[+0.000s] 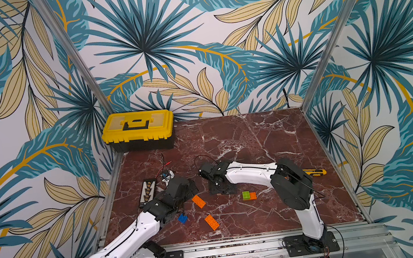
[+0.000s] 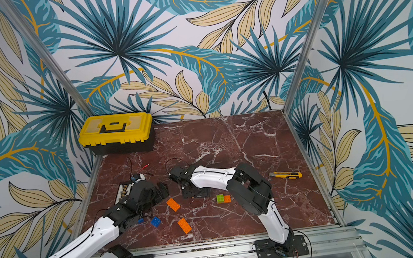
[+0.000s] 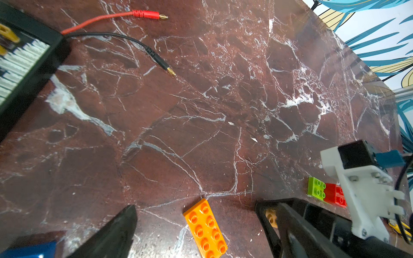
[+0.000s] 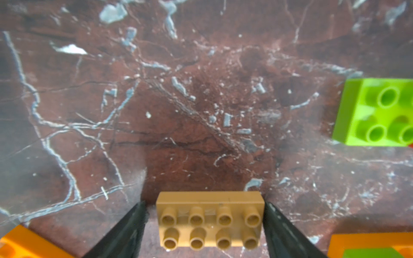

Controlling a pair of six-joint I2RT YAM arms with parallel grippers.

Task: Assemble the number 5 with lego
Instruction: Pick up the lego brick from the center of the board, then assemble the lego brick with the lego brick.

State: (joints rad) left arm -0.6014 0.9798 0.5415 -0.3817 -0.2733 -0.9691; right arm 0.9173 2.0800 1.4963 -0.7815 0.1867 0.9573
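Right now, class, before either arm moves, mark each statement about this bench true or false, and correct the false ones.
1. The yellow toolbox has its lid shut. True.
2. The utility knife lies inside the toolbox. False: it lies on the table, beside the right arm.
3. The tan brick sits between the fingers of the right end effector. True.
4. The left end effector grips a blue brick. False: it is open and holds nothing; the blue brick lies on the table.
5. Two oblong orange bricks lie apart from each other on the table. True.
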